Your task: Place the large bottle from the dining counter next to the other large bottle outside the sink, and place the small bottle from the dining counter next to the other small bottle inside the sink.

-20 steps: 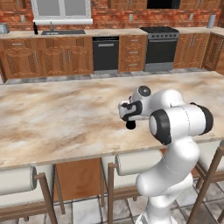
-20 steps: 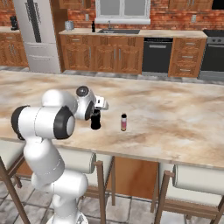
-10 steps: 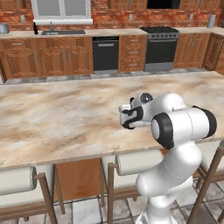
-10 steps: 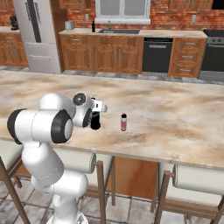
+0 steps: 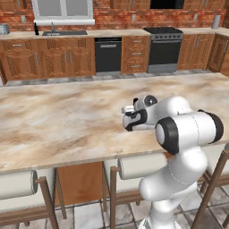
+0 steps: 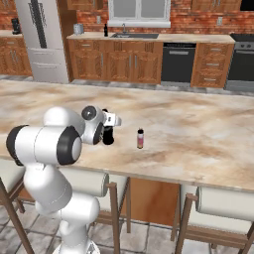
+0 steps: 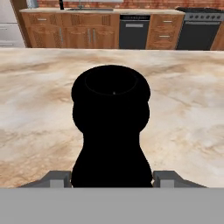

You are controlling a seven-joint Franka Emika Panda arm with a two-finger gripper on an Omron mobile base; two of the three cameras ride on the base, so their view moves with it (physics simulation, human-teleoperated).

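Beige-brown marbled stone of the dining counter (image 6: 198,134) is my landmark. On it, near its front edge, stands the large bottle (image 7: 111,131), glossy black. In the hand view I see it upright, close up, with 1 grey fingertip (image 7: 57,178) on each side of its body. The gripper (image 6: 107,136) has its jaws spread around the bottle; I cannot tell whether the pads touch it. In the right base view the bottle is partly hidden behind the hand. The small bottle (image 6: 140,138) stands upright on the same counter, just beside the gripper and apart from it. Beyond the dining counter, on the far cabinet run, I see the sink (image 6: 134,35) under the window, with the other large bottle (image 6: 105,31) beside it.
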